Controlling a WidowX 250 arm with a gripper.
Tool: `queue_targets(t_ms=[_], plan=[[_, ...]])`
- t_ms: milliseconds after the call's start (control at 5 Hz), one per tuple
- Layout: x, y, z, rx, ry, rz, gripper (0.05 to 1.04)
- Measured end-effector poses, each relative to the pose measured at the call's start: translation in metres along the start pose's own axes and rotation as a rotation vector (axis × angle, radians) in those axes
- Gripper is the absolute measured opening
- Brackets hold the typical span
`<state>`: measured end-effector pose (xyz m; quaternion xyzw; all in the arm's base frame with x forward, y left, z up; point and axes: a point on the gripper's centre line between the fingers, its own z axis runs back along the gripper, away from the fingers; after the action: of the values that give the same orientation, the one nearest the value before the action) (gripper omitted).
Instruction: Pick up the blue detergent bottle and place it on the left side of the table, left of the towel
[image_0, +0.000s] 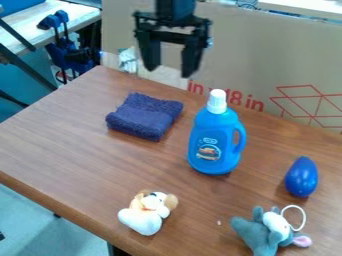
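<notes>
Black gripper (169, 71) hangs at the top of the view, pointing down, its two fingers spread well apart with a gap between them. Of the things on the table, the towel and the bottle are the nearest to it.

Largest is the brown wooden table (73, 135), running slantwise across the view. Behind its far edge stands a broad sheet of cardboard (260, 55) with red lines and lettering. A smaller light-topped table (83, 17) is at the upper left, with dark blue clamps (61, 42) at its side.

Biggest of the things on the brown table is the blue bottle (215, 137), upright right of centre, with a white cap, a side handle and a label on its front. The dark blue towel (144, 116) lies folded to its left, nearer the far edge and below the gripper in the view. A grey stuffed animal (266, 234) with a white patch, a pink part and a white loop lies at the lower right. The white and tan stuffed dog (148, 212) lies near the front edge, left of the grey one. Smallest is the shiny blue egg-shaped thing (301, 177), right of the bottle and apart from it.
</notes>
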<state>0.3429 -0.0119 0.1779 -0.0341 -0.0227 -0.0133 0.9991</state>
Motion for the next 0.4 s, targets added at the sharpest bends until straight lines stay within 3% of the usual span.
queue_targets(t_ms=[200,400], plan=[[0.011,-0.031,0.005,0.014,0.006,-0.043,1.001],[0.02,-0.057,-0.007,0.077,0.077,-0.084,1.001]])
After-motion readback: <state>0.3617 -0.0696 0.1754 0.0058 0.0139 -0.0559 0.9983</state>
